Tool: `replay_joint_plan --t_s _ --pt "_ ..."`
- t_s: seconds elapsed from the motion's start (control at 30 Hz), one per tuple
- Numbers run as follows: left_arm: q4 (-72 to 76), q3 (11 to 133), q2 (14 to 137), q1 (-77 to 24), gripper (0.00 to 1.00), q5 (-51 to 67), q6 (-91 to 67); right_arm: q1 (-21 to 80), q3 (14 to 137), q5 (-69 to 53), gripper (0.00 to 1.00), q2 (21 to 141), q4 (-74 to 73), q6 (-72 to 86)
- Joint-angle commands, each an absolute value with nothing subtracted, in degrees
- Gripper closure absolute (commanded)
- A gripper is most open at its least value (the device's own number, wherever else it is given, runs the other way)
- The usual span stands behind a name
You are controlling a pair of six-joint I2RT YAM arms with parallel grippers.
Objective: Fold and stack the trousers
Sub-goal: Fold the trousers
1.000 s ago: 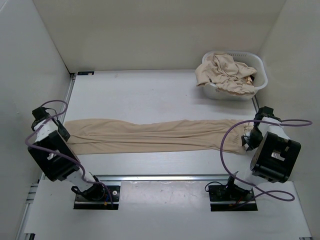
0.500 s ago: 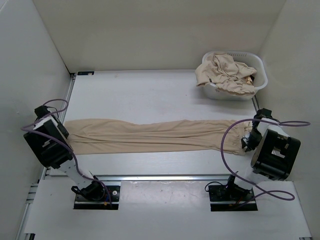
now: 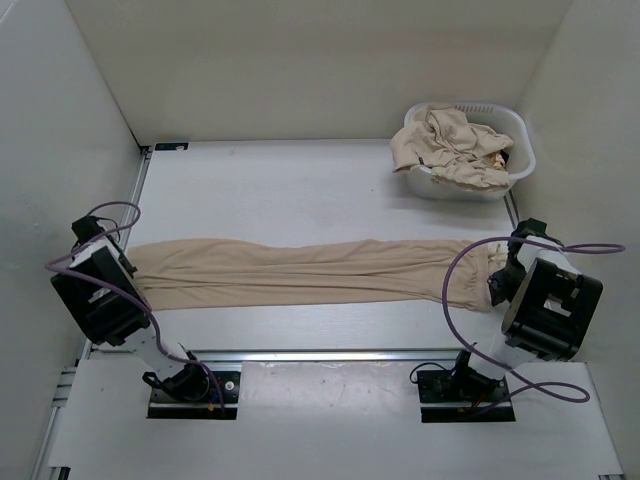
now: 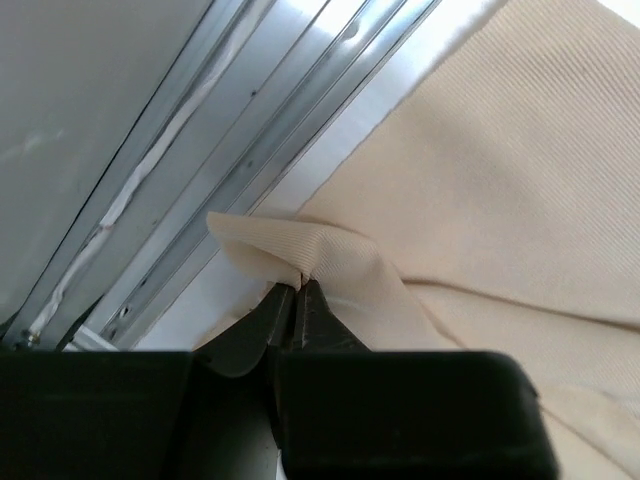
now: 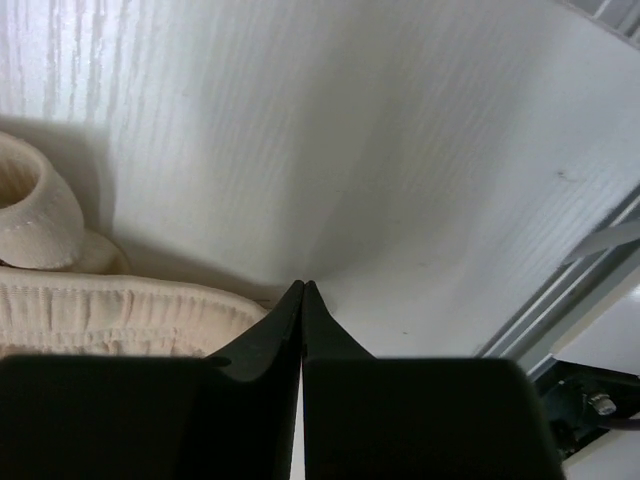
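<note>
Room: white walls are seen round a white surface (image 3: 300, 190); a metal rail (image 4: 250, 150) runs across the upper left of the left wrist view.
Trousers (image 3: 300, 272): one beige pair is laid flat and long across the middle of the top view, from the left edge of the surface to the right.
Spare pairs (image 3: 450, 145): heaped crumpled in the white basket (image 3: 520, 135), upper right of the top view.
Left hand (image 4: 300, 288): closed narrow on a small raised fold at the trousers' left end, lower centre of its wrist view.
Right hand (image 5: 302, 290): fingers pressed together, tips on bare surface just beside the gathered band at the right end. No cloth is seen between them.
Handling: fabric is judged thin, soft and light. Sag and creep are to be expected on lifting, and no stiffness can be relied on.
Grip points: both ends are best taken at the edge, through all layers, so the length can be carried over in half.
Risk: a one-layer pinch is likely to peel the layers apart.
</note>
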State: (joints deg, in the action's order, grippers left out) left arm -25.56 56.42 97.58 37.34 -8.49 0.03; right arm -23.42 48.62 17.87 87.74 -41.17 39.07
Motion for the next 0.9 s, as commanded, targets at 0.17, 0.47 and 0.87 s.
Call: replay_joint_plan --t_s 0.17,0.47,0.87 --pt "-27.5 54.8 85.1 39.4 0.86 -11.9 0.0 -29.0 54.9 19.2 1.0 82.0 -47.3 35.6" --pt "-30.7 51.7 80.9 40.0 0.86 -13.5 0.0 -31.7 54.9 18.2 1.0 80.9 -48.3 34.0" --pt "-32.3 49.5 81.3 41.8 0.86 -12.9 0.0 -28.3 48.8 2.2 0.64 79.2 -43.3 33.3"
